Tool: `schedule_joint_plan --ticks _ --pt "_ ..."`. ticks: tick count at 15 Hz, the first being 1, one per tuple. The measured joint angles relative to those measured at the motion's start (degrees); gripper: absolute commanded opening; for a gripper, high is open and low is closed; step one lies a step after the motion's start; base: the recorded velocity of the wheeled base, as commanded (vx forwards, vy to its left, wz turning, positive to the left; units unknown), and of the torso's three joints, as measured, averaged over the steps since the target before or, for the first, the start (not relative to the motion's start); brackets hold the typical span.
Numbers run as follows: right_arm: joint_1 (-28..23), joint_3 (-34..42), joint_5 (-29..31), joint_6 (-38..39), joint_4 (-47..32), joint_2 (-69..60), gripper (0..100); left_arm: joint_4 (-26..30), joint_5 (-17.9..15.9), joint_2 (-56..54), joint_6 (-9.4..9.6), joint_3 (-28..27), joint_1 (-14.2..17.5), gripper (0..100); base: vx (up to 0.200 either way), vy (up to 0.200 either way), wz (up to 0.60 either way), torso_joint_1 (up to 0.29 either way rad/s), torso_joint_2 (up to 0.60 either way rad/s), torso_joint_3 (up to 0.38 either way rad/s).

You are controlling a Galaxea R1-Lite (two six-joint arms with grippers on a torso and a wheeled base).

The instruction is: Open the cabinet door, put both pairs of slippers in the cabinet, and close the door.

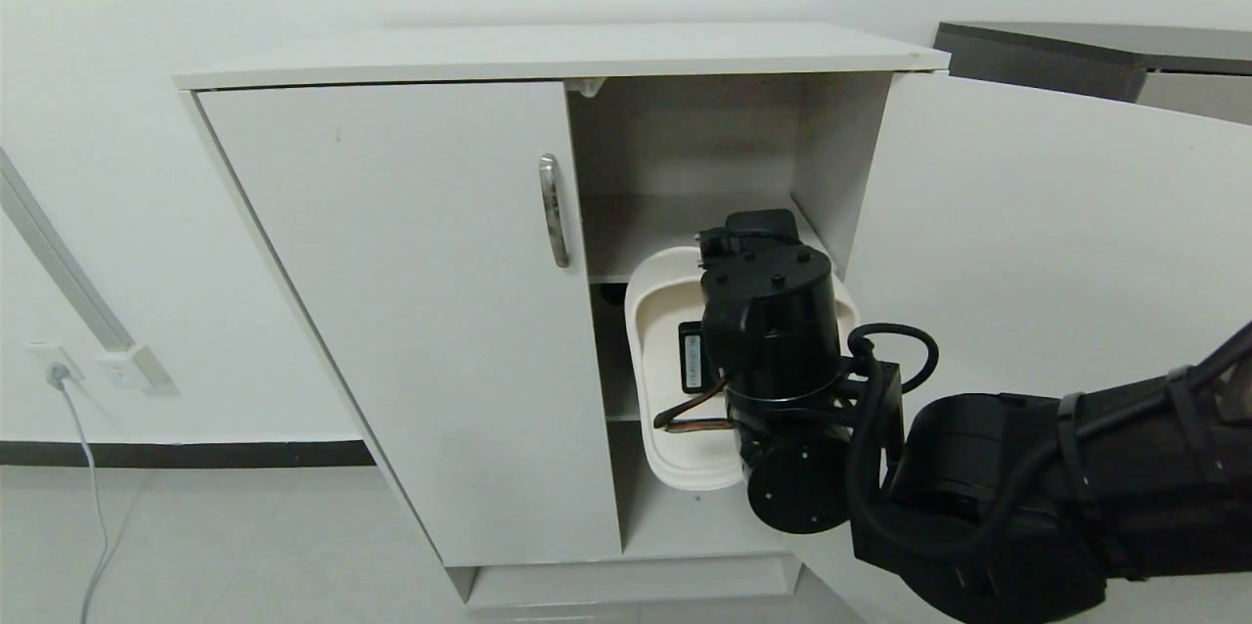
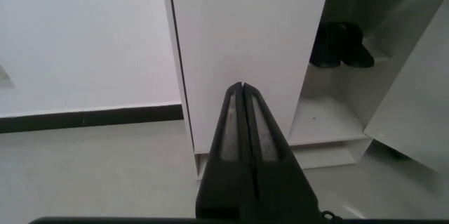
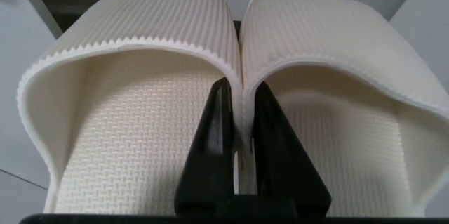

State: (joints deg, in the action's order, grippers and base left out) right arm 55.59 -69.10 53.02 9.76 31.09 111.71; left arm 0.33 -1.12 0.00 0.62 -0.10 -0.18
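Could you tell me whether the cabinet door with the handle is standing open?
No, the handled door lies shut across the cabinet front, while the other door is swung wide open.

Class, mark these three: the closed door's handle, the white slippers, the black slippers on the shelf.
door handle (image 1: pixel 554 210): head view, middle of the metal bar.
white slippers (image 3: pixel 140 55): right wrist view, one slipper's ribbed strap.
black slippers (image 2: pixel 339 45): left wrist view, the pair's upper.

No text can be read here. A small pale label (image 1: pixel 692 356) sits on the right arm's wrist housing, just in front of the cream slippers (image 1: pixel 660 331) — its print is too small to make out, with no number or sign legible on it.
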Motion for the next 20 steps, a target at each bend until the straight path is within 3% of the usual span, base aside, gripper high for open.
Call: schedule_joint_plan --ticks 7,10,14,17,20 --pt "-0.2 -0.1 -0.1 -0.9 0.2 0.5 0 0.0 -0.1 0.0 0.0 0.0 0.0 0 0.2 0.0 0.0 0.004 0.0 0.0" --pt "-0.6 -0.4 -0.5 -1.3 0.2 0.6 0 0.1 0.0 0.0 0.0 0.0 0.0 0 0.0 0.0 0.0 0.0 0.0 0.0" --pt "-2.2 -3.1 -5.4 -2.1 -2.2 0.8 0 0.0 0.0 0.0 0.0 0.0 0.0 0 0.0 0.0 0.0 0.0 0.0 0.0" --pt "-4.5 -8.8 -6.1 -1.8 -7.9 2.0 0 0.0 0.0 0.0 0.0 0.0 0.0 0 0.0 0.0 0.0 0.0 0.0 0.0" --pt "-7.1 -15.8 -6.6 -1.7 -8.7 6.0 0 0.0 0.0 0.0 0.0 0.0 0.0 0 0.0 0.0 0.0 0.0 0.0 0.0"
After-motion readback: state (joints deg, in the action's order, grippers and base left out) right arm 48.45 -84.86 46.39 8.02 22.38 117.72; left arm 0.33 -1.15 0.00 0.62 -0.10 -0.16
